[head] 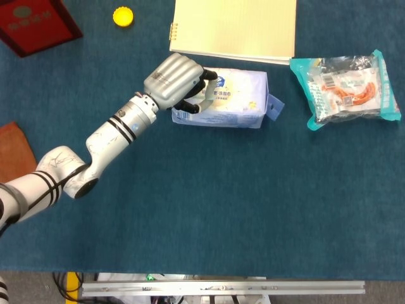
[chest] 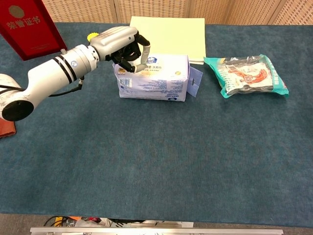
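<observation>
The left end of the tissue pack (head: 224,99), lying toward the worktop's far edge just in front of the yellow notepad (head: 234,28), is covered by the left hand (head: 177,82) with fingers curled over its top, though a firm grip cannot be confirmed.

Left hand (head: 176,81) hides the tissue pack's (head: 231,101) left end; grip can't be confirmed. Red booklet (head: 35,22) and notebook (head: 234,28) cropped at top edge. Pack print too small to read.
</observation>
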`<move>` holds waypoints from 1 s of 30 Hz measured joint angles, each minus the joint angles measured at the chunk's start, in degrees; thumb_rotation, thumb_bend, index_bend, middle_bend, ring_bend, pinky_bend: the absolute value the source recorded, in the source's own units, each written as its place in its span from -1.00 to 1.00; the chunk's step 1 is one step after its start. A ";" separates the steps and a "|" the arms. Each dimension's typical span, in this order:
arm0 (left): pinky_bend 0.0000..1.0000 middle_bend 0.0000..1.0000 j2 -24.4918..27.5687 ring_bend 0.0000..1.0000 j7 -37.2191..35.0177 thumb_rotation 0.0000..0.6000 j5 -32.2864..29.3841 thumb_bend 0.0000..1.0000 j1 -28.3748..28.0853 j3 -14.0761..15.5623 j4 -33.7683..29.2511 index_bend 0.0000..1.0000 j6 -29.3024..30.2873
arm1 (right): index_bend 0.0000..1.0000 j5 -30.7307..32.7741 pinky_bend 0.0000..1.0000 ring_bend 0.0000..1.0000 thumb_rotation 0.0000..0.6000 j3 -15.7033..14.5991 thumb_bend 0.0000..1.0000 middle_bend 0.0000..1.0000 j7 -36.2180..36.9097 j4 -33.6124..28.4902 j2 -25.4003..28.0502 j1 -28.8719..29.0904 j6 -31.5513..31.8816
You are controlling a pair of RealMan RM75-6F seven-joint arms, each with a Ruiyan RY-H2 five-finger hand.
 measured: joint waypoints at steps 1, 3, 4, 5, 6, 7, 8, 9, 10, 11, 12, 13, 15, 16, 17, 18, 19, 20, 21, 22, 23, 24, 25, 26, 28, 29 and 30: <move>0.61 0.82 -0.22 0.78 -0.07 1.00 -0.27 -0.13 -0.01 -0.04 0.25 0.13 -0.27 | -0.29 0.00 -0.51 -0.64 1.00 -0.02 -0.28 -0.40 0.03 0.01 -0.01 -0.01 0.00; 0.61 0.82 -0.41 0.78 0.01 1.00 -0.49 -0.13 0.00 -0.03 0.60 0.12 -0.55 | -0.29 -0.03 -0.51 -0.64 1.00 -0.02 -0.27 -0.40 0.08 0.01 0.02 -0.02 0.05; 0.61 0.82 -0.47 0.78 0.27 1.00 -0.54 -0.13 0.02 0.04 0.85 0.10 -0.63 | -0.29 -0.06 -0.51 -0.64 1.00 -0.02 -0.27 -0.40 0.10 0.00 0.03 -0.03 0.08; 0.61 0.81 -0.48 0.78 0.50 1.00 -0.58 -0.13 0.06 0.13 0.94 0.09 -0.70 | -0.29 -0.11 -0.51 -0.64 1.00 -0.03 -0.27 -0.40 0.14 -0.01 0.06 -0.05 0.14; 0.61 0.81 -0.44 0.78 0.65 1.00 -0.63 -0.13 0.13 0.25 0.96 0.06 -0.80 | -0.29 -0.17 -0.51 -0.64 1.00 -0.03 -0.27 -0.40 0.17 -0.01 0.07 -0.06 0.18; 0.61 0.80 -0.31 0.78 0.68 1.00 -0.67 -0.13 0.21 0.36 0.86 0.04 -0.86 | -0.29 -0.20 -0.51 -0.64 1.00 -0.05 -0.28 -0.40 0.22 0.00 0.09 -0.08 0.21; 0.61 0.80 -0.18 0.78 0.69 1.00 -0.70 -0.13 0.28 0.44 0.75 0.03 -0.92 | -0.29 -0.21 -0.51 -0.64 1.00 -0.06 -0.27 -0.40 0.27 0.03 0.11 -0.10 0.24; 0.61 0.80 -0.05 0.77 0.71 1.00 -0.73 -0.13 0.34 0.53 0.63 0.01 -1.02 | -0.29 -0.20 -0.51 -0.64 1.00 -0.06 -0.27 -0.40 0.29 0.06 0.11 -0.11 0.25; 0.61 0.80 0.10 0.77 0.73 1.00 -0.67 -0.13 0.38 0.69 0.52 0.00 -1.08 | -0.29 -0.21 -0.51 -0.64 1.00 -0.07 -0.27 -0.40 0.33 0.07 0.12 -0.13 0.27; 0.61 0.79 0.18 0.77 0.76 1.00 -0.56 -0.13 0.41 0.83 0.47 -0.01 -1.07 | -0.29 -0.24 -0.51 -0.64 1.00 -0.08 -0.27 -0.40 0.38 0.08 0.12 -0.15 0.31; 0.61 0.79 0.27 0.77 0.78 1.00 -0.45 -0.13 0.45 0.97 0.43 -0.03 -1.06 | -0.29 -0.28 -0.51 -0.64 1.00 -0.09 -0.27 -0.40 0.45 0.08 0.11 -0.17 0.36; 0.61 0.79 0.35 0.77 0.77 1.00 -0.40 -0.13 0.50 1.06 0.34 -0.07 -1.04 | -0.29 -0.33 -0.51 -0.64 1.00 -0.11 -0.28 -0.40 0.49 0.09 0.10 -0.19 0.41; 0.61 0.78 0.44 0.77 0.77 1.00 -0.41 -0.13 0.53 1.08 0.17 -0.15 -1.03 | -0.29 -0.38 -0.51 -0.64 1.00 -0.13 -0.27 -0.40 0.53 0.09 0.12 -0.24 0.48; 0.61 0.78 0.48 0.77 0.83 1.00 -0.43 -0.13 0.53 1.05 0.05 -0.20 -1.01 | -0.29 -0.39 -0.51 -0.64 1.00 -0.14 -0.27 -0.40 0.54 0.08 0.13 -0.26 0.51; 0.61 0.78 0.53 0.77 0.83 1.00 -0.44 -0.13 0.52 1.01 -0.07 -0.23 -0.98 | -0.29 -0.45 -0.51 -0.64 1.00 -0.16 -0.27 -0.40 0.56 0.06 0.15 -0.28 0.56; 0.61 0.78 0.58 0.77 0.83 1.00 -0.44 -0.13 0.51 0.96 -0.20 -0.26 -0.91 | -0.29 -0.49 -0.51 -0.64 1.00 -0.17 -0.27 -0.40 0.58 0.05 0.17 -0.31 0.61; 0.61 0.78 0.64 0.77 0.86 1.00 -0.41 -0.13 0.49 0.90 -0.33 -0.29 -0.75 | -0.29 -0.52 -0.51 -0.64 1.00 -0.18 -0.27 -0.40 0.61 0.05 0.18 -0.34 0.65; 0.61 0.78 0.70 0.77 0.90 1.00 -0.39 -0.13 0.48 0.87 -0.44 -0.30 -0.67 | -0.29 -0.52 -0.51 -0.64 1.00 -0.19 -0.27 -0.40 0.62 0.05 0.19 -0.35 0.67; 0.61 0.78 0.76 0.77 0.92 1.00 -0.37 -0.13 0.47 0.85 -0.56 -0.32 -0.64 | -0.29 -0.52 -0.51 -0.64 1.00 -0.18 -0.27 -0.40 0.64 0.05 0.19 -0.36 0.68; 0.61 0.78 0.84 0.77 0.98 1.00 -0.36 -0.13 0.46 0.84 -0.71 -0.34 -0.61 | -0.29 -0.52 -0.51 -0.64 1.00 -0.18 -0.27 -0.40 0.67 0.07 0.20 -0.38 0.73; 0.61 0.77 0.89 0.76 1.07 1.00 -0.36 -0.13 0.46 0.84 -0.77 -0.37 -0.60 | -0.29 -0.51 -0.51 -0.64 1.00 -0.17 -0.27 -0.40 0.71 0.10 0.20 -0.39 0.75; 0.61 0.77 0.93 0.76 1.12 1.00 -0.37 -0.13 0.46 0.86 -0.84 -0.39 -0.64 | -0.29 -0.51 -0.51 -0.64 1.00 -0.16 -0.27 -0.40 0.73 0.12 0.21 -0.39 0.74; 0.61 0.77 0.97 0.76 1.14 1.00 -0.40 -0.13 0.47 0.90 -0.90 -0.42 -0.74 | -0.29 -0.50 -0.51 -0.64 1.00 -0.18 -0.27 -0.40 0.75 0.16 0.22 -0.42 0.75; 0.61 0.76 0.98 0.76 1.21 1.00 -0.41 -0.13 0.47 0.94 -0.89 -0.44 -0.80 | -0.29 -0.50 -0.51 -0.64 1.00 -0.19 -0.27 -0.40 0.77 0.16 0.24 -0.44 0.76; 0.61 0.76 0.98 0.76 1.48 1.00 -0.42 -0.13 0.48 1.08 -0.79 -0.51 -0.98 | -0.29 -0.51 -0.51 -0.64 1.00 -0.17 -0.27 -0.40 0.79 0.17 0.26 -0.45 0.81; 0.61 0.75 0.96 0.76 1.56 1.00 -0.43 -0.14 0.49 1.10 -0.73 -0.53 -1.00 | -0.29 -0.52 -0.51 -0.64 1.00 -0.12 -0.28 -0.40 0.83 0.17 0.26 -0.45 0.89; 0.61 0.75 0.92 0.76 1.59 1.00 -0.47 -0.15 0.49 1.09 -0.68 -0.55 -1.02 | -0.29 -0.54 -0.51 -0.64 1.00 -0.11 -0.28 -0.40 0.84 0.16 0.26 -0.46 0.91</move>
